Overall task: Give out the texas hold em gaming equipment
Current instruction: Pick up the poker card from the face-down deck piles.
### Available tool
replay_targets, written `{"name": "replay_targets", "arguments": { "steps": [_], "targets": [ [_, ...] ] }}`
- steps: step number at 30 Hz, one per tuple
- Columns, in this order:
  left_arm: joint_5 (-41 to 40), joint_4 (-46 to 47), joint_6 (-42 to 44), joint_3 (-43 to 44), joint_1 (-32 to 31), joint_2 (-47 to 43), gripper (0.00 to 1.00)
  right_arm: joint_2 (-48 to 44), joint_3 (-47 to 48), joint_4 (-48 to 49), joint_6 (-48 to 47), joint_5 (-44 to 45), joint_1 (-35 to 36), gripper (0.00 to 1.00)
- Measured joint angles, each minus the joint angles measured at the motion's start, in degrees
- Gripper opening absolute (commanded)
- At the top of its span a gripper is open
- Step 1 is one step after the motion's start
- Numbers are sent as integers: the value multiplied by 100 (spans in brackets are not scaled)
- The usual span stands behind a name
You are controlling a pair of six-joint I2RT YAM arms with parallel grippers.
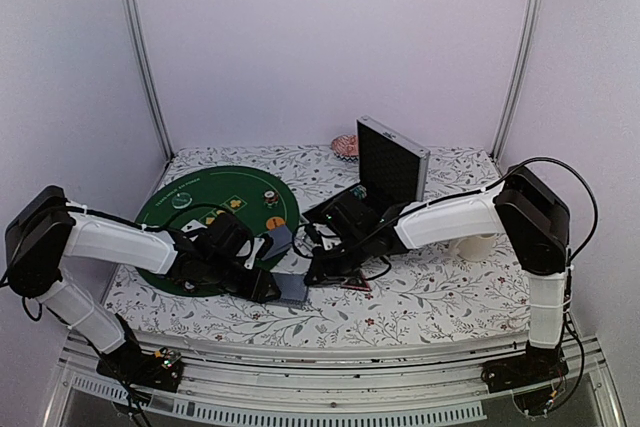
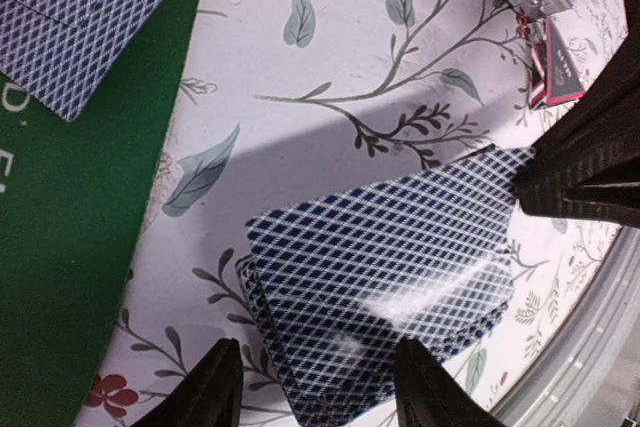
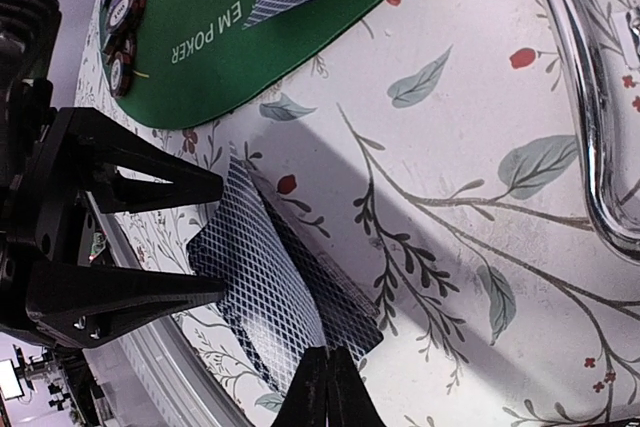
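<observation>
Dealing underway, most of the deck was left.

Round green felt poker mat (image 1: 190, 197) at left already carried striped poker chips (image 3: 122, 32) near its rim and a few blue-backed playing cards (image 2: 90, 7). The left end effector (image 2: 318, 347) had its fingers spread on either side of the stacked deck of blue lattice-backed cards (image 2: 390, 267), which sat on the floral tabletop (image 2: 330, 77) just beside the mat; I couldn't tell whether it was clamping the deck or only bracketing it. The right end effector (image 3: 325, 372) was clenched at the deck's corner; whether a card was pinched wasn't visible. Open silver case (image 1: 392, 162) was behind. My read: further cards and chips remained to hand out.
</observation>
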Motion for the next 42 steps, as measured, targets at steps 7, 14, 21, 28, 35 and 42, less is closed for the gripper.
{"name": "replay_targets", "arguments": {
  "steps": [7, 14, 21, 28, 35, 42],
  "targets": [
    [-2, 15, 0, 0, -9, 0, 54, -111, -302, 415, 0, -321, -4, 2],
    [-2, 17, 0, 0, -11, 2, 54, -164, -404, 975, 26, -881, -4, 3],
    [-2, 26, 0, -2, -11, 0, 54, -164, -404, 1191, 109, -1067, -7, 10],
    [-2, 81, 0, -28, -11, 0, 54, -33, -232, 1274, 184, -1132, -9, 16],
    [2, 114, 4, -39, -13, 0, 54, 179, -168, 1322, 264, -1139, -9, 23],
    [4, 125, 24, -44, -13, 0, 54, 212, -164, 1325, 330, -1119, -9, 3]
  ]
}}
